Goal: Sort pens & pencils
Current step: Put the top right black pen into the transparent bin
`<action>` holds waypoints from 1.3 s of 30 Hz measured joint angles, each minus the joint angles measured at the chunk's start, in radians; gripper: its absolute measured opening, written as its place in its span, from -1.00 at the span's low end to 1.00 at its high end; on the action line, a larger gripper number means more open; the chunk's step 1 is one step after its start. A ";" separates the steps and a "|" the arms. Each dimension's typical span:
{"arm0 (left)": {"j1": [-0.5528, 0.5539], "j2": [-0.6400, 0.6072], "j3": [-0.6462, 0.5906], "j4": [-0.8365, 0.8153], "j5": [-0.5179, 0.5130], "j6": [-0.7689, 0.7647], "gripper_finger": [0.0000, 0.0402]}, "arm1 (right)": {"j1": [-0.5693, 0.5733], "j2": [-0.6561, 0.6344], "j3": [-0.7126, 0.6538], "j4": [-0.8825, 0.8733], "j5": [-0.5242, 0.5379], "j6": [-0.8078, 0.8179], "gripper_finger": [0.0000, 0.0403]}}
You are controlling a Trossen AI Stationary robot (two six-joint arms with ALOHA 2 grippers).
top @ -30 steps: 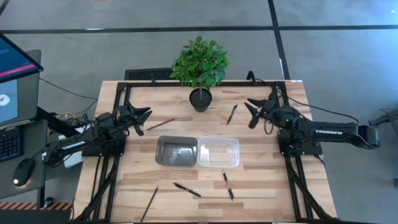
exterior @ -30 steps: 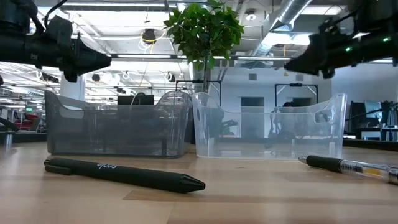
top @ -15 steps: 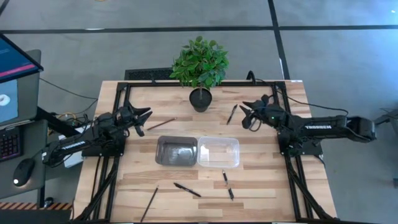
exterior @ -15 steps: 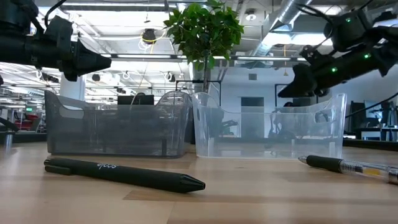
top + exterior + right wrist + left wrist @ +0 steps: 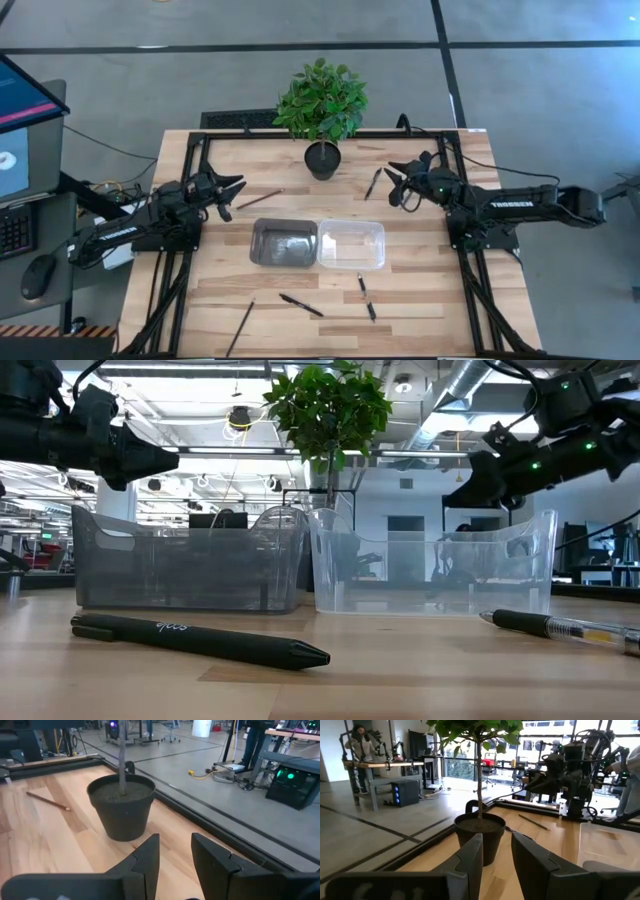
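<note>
In the high view, one black pen lies on the table right of the plant pot. Two more pens lie near the table's near edge, and both also appear in the low view. One brownish pencil lies left of the pot, and another pencil lies at the near edge. A third pencil is not visible. My right gripper hovers open just right of the far pen. My left gripper waits open, left of the far pencil.
A grey bin and a clear bin stand side by side at the table's middle. A potted plant stands at the far edge between the arms. Dark frame rails run along the left, right and far edges.
My right gripper has moved toward the table's left, closer to the pen beside the plant pot, dipping a little on the way. It has stayed open. The left arm and all pens and pencils have kept still.
</note>
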 joint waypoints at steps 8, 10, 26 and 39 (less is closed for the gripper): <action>0.000 0.000 0.000 0.000 0.000 -0.002 -0.53 | 0.034 0.000 0.000 0.003 0.000 0.068 -0.32; 0.000 0.000 0.000 0.000 0.000 -0.001 -0.53 | 0.044 0.000 0.000 0.004 0.000 0.097 -0.32; 0.000 0.000 0.000 0.001 -0.004 0.007 -0.53 | 0.063 0.000 0.000 -0.001 0.001 0.139 -0.33; 0.000 0.000 0.000 0.001 -0.006 0.006 -0.53 | 0.064 0.000 0.000 -0.001 0.000 0.105 -0.05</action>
